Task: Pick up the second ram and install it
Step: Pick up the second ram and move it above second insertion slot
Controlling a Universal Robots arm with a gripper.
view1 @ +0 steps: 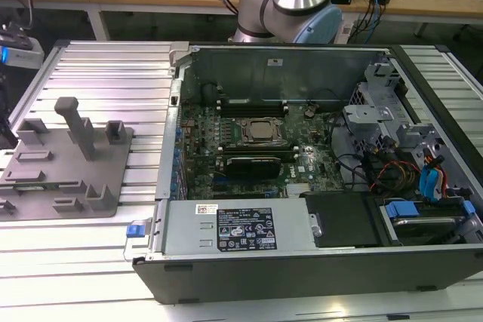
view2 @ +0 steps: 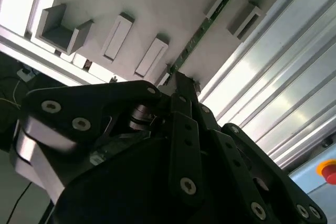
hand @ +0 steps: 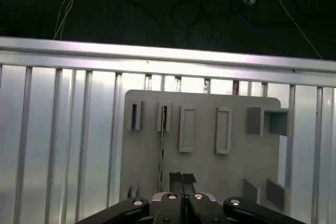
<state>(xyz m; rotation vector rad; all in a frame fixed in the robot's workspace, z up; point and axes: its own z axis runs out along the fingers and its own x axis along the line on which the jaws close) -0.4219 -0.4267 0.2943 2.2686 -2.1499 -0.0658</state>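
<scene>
At the exterior view's left, the grey holder tray lies flat on the ribbed aluminium table, with upright posts and slotted blocks standing up from it. Just beside it, toward the exterior view's right, the open computer case rests on the same table with its motherboard exposed. The processor socket sits near the middle of the board, with dark memory slots running alongside it. A power supply with a black-and-white label lies along the near wall of the case. A grey drive cage takes up the end at the exterior view's right, near some blue tabs. My arm base rises behind the case.

My claw hangs over the holder tray. In both wrist views its fingers are clenched together, pad against pad, and I see nothing gripped between them. The second ram stands on its edge in the tray, showing as a thin green line with its far end tucked into a slotted block. It runs just beside my fingertips, not between them. In the second wrist view its near end comes right up to one fingertip, and I cannot tell whether the two touch.
</scene>
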